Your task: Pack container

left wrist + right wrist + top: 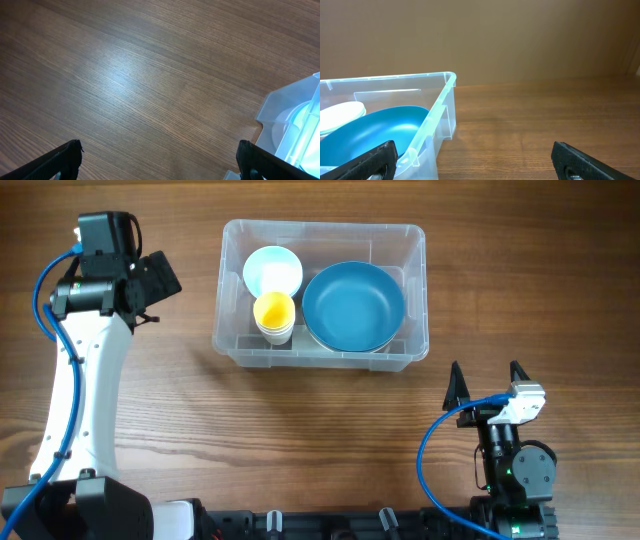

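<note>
Overhead, the clear container [322,361] sits on the wooden table [300,450], and it's loaded. A big blue bowl [353,305] fills its right side, while a white cup [272,270] and a yellow cup [274,312] stand in its left side. The yellow one looks nested in a white stack, though that's hard to call. Left gripper [159,150] hangs just left of the container, jaws spread wide, nothing between them. Right gripper [486,375] — on the robot's side of the container's right corner, apart from it — jaws released too, empty.
</note>
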Action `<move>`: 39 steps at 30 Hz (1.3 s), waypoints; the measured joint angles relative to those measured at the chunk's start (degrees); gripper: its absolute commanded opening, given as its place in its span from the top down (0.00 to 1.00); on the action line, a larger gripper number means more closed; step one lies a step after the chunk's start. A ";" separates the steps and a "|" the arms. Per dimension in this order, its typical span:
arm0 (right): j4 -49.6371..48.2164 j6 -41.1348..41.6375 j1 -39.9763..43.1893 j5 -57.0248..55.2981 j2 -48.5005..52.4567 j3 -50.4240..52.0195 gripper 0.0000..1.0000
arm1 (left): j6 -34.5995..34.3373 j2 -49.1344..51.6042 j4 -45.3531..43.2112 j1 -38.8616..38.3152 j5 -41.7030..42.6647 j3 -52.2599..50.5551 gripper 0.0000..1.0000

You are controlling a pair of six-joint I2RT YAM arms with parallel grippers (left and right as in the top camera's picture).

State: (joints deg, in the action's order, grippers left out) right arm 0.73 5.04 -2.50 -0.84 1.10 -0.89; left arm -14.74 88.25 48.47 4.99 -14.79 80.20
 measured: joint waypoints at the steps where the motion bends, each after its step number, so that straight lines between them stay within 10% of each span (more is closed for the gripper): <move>1: 0.00 -0.02 0.00 0.00 0.00 0.00 0.00 | 0.00 0.00 0.00 0.00 0.00 0.00 0.00; 22: 0.00 0.00 0.00 0.00 0.00 0.00 0.00 | 0.00 -1.97 0.11 -0.09 0.02 0.00 0.00; 39: 0.00 -0.02 0.00 0.13 0.00 0.00 0.00 | -0.02 -68.98 0.35 -5.49 -4.26 0.92 0.00</move>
State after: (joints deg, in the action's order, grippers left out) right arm 0.73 5.02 -2.50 -0.71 1.10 -0.89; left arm -14.76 19.27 48.82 -0.49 -19.05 81.12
